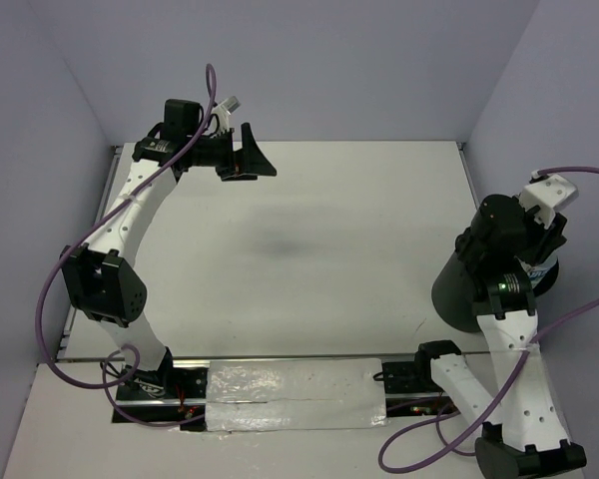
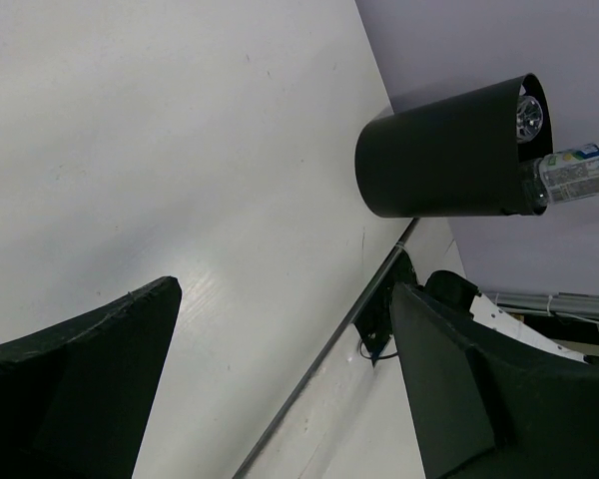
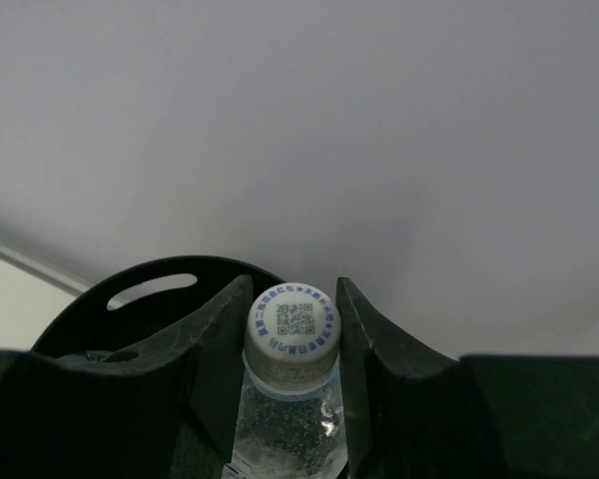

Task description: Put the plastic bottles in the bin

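right gripper (image 3: 294,291): clamped on labelled plastic bottle (image 3: 292,334) just under its white cap | bottle: at top rim of bin (image 1: 457,291), by tabletop's right edge | bin's slotted rim (image 3: 130,299): beside bottle | left gripper (image 1: 248,158): jaws wide, empty, over far-left corner

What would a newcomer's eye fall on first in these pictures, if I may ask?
The right gripper stands out first: its fingers are shut on a clear bottle just below its white cap, held over the black bin at the right edge of the table. Over the table's far left corner, the left gripper hangs open with nothing in it.
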{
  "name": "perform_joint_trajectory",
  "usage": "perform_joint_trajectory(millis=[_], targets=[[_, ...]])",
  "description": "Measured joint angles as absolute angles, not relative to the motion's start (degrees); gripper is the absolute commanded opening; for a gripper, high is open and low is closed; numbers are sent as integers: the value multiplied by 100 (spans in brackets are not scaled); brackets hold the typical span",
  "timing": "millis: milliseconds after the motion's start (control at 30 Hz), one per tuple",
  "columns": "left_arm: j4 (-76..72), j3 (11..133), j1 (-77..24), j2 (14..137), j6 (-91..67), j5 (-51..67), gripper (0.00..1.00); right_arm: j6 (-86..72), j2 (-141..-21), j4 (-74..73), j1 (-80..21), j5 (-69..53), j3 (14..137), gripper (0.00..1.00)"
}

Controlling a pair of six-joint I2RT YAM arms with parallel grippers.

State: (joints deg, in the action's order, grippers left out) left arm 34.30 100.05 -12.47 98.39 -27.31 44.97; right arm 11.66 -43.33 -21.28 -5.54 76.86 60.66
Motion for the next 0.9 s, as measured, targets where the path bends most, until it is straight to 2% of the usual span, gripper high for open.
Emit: perform_joint_trajectory(millis=[67, 167, 267, 300, 367, 600, 900], targets=[[3428, 10005, -1247, 9839, -2731, 4504, 99, 1083, -4335, -2191, -471, 7605, 6012, 2], [3426, 10005, -1247, 9839, -2731, 4508, 99, 1017, -4429, -2198, -425, 7555, 6010, 14], [3426, 10005, -1249, 9839, -2731, 4515, 99, 899, -4495, -2252, -423, 7461, 6010, 63], [3426, 10005, -1249, 9839, -2731, 4515, 99, 821, -4506, -2290, -421, 7435, 6010, 89], [3426, 10005, -1251, 9839, -2729, 4515, 99, 733, -4508, -2390, -421, 7408, 6010, 98], [3426, 10005, -1251, 9839, -2733, 4554, 99, 572, -4547, -2775, -419, 7325, 6361, 100], [3426, 10005, -1251, 9839, -2727, 4565, 99, -45, -5275, -4001, -408, 6659, 8744, 100]])
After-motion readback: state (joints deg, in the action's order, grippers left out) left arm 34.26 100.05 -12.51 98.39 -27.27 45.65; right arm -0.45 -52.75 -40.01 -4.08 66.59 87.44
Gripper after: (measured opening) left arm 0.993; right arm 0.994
